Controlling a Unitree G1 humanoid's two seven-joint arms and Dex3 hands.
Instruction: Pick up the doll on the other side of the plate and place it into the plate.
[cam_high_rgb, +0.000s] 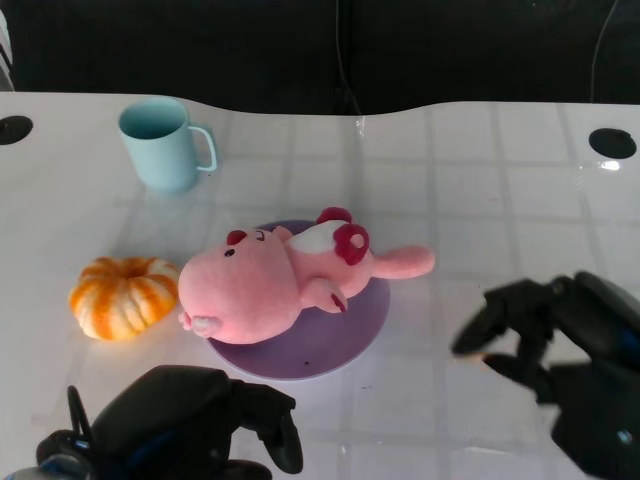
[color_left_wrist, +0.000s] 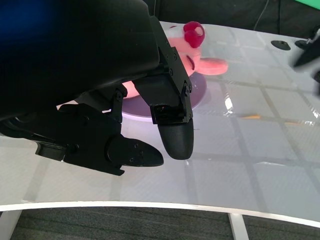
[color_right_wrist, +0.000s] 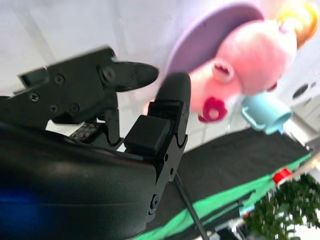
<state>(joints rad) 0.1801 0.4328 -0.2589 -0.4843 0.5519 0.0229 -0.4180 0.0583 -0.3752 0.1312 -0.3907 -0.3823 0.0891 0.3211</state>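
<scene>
Bench: white and glossy with a faint grid of tiles (cam_high_rgb: 480, 180), dark backdrop along the top of the frame, two round black holes near its far corners.
Doll: pink plush (cam_high_rgb: 275, 280) lying on its side right on the plate, centre of the frame, head toward the left, one long pink limb poking out past the rim to the right, dark red patches on top.
Plate: purple and round (cam_high_rgb: 345, 335), just below centre, mostly covered by the doll, rim showing at the lower right.
Right hand: lower right of the frame (cam_high_rgb: 520, 335), well clear of the doll and plate, fingers spread apart and gripping nothing; slightly blurred.
Left hand: bottom left of the frame (cam_high_rgb: 215, 420), just short of the plate's near rim, fingers (color_left_wrist: 175, 137) curled downward over the bench with nothing in them.
Pumpkin: orange and white striped toy (cam_high_rgb: 124, 296), left of the doll's head, just beside it.
Mug: pale blue (cam_high_rgb: 162, 145), upper left of the frame, upright, handle to the right, well apart from the plate.
</scene>
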